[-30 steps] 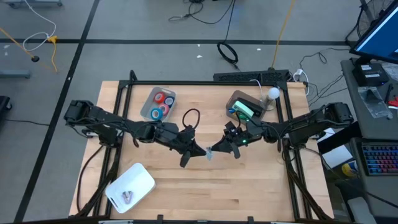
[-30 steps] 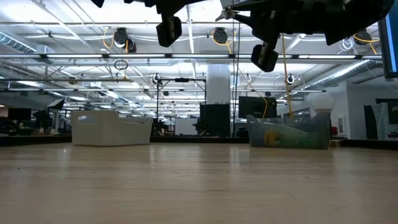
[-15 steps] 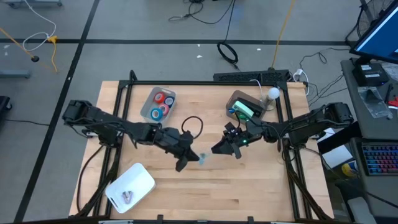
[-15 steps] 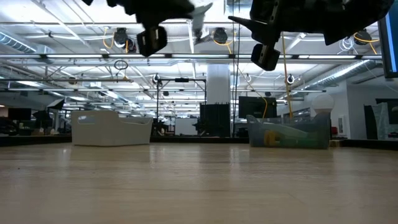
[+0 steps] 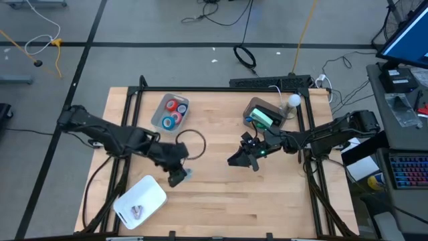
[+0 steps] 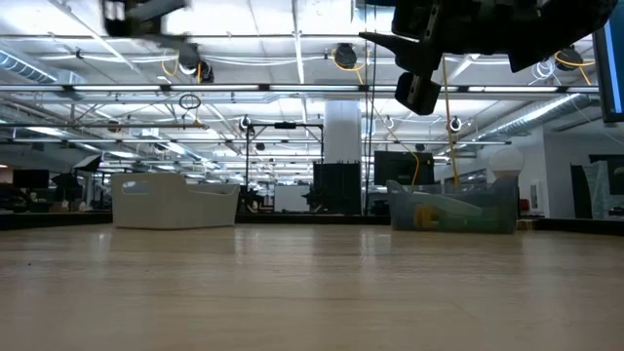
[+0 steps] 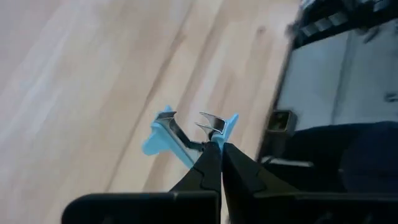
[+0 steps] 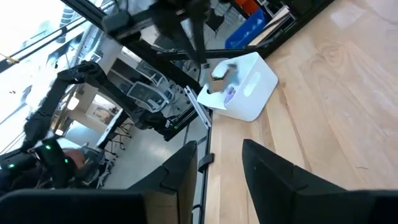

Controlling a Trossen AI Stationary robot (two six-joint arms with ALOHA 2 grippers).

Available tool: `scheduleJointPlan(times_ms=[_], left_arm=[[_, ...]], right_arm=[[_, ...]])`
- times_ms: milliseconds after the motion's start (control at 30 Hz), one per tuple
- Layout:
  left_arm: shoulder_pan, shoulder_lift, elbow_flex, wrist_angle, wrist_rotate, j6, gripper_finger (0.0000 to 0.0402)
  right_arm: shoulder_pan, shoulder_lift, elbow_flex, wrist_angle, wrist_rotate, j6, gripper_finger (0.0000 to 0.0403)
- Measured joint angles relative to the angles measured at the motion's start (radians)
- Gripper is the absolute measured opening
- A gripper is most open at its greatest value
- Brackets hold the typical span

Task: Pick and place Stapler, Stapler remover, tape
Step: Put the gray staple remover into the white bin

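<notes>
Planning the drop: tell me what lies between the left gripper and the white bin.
In the high view, only bare tabletop lies between the left gripper, holding the blue staple remover, and the white bin.

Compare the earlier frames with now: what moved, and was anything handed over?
The right gripper let go of the blue staple remover; the left gripper, shut on it, carried it toward the white bin. The right arm, bins and tape rolls stayed put.
</notes>
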Motion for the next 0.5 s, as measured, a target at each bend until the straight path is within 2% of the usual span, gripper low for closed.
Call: scheduleJointPlan(times_ms=[133, 333, 500], left_arm=[[-0.065, 0.007, 0.104, -0.315, -0.008, -0.135, 0.0000], [-0.175, 0.022, 0.140, -0.491, 0.016, -0.355, 0.0000], [-0.259, 0.072, 0.140, -0.586, 0.093, -0.489, 0.0000]], right_arm=[[0.000, 0.000, 0.000, -0.003, 0.001, -0.009, 0.0120], [-0.005, 0.000, 0.000, -0.004, 0.005, -0.019, 0.0118], [-0.019, 0.000, 0.000, -0.003, 0.005, -0.019, 0.0117]])
